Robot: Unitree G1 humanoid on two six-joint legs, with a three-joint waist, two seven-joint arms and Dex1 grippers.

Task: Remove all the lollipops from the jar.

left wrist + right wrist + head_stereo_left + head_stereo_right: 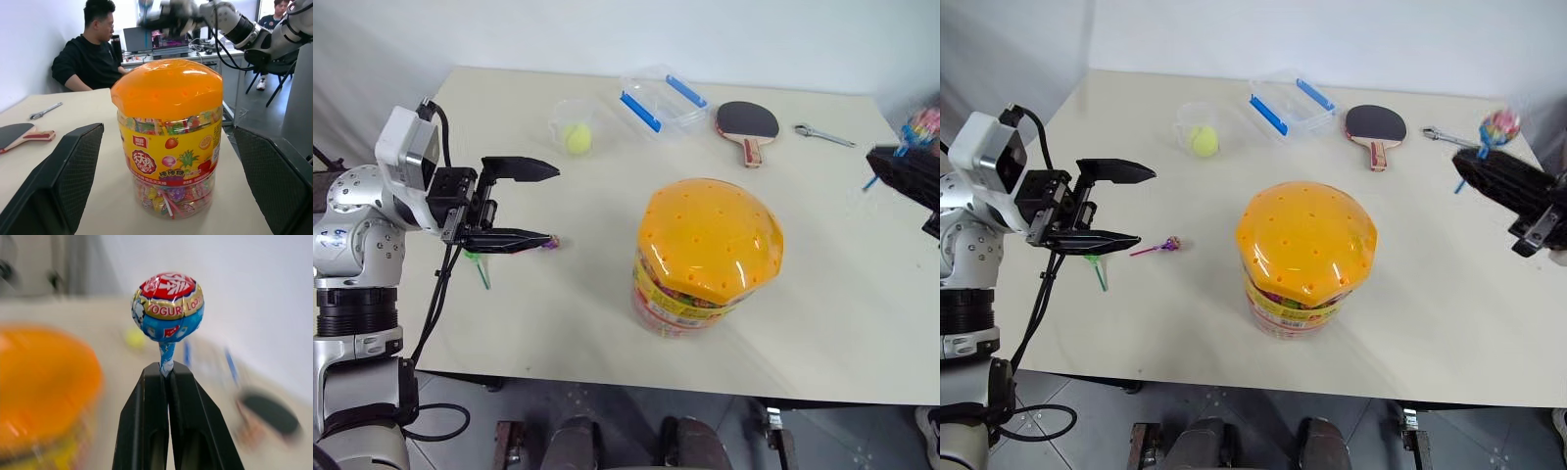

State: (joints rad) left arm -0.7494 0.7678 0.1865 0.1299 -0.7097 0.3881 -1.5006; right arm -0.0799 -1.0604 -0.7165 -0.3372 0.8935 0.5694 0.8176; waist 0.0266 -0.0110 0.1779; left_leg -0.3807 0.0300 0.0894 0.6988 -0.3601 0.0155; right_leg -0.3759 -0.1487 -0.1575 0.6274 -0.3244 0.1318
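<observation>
Jar [1304,257] lidded on table [1449,323], right gripper [167,368] clamped on blue lollipop [167,306], left gripper [1131,207] spread wide, purple lollipop [1169,244] on table.

The cream table [1449,323] carries the jar [1304,257], standing upright between the left gripper [1136,207] and the right gripper [1464,164]. A purple lollipop [1169,244] lies just past the left gripper's lower finger; a green lollipop [1097,266] lies beneath that gripper. Beyond the left gripper sit a clear cup [1191,124] with a yellow-green ball [1203,141] and a blue-clipped box [1291,105]. A paddle [1375,127] and a wrench [1447,138] lie near the right gripper.
</observation>
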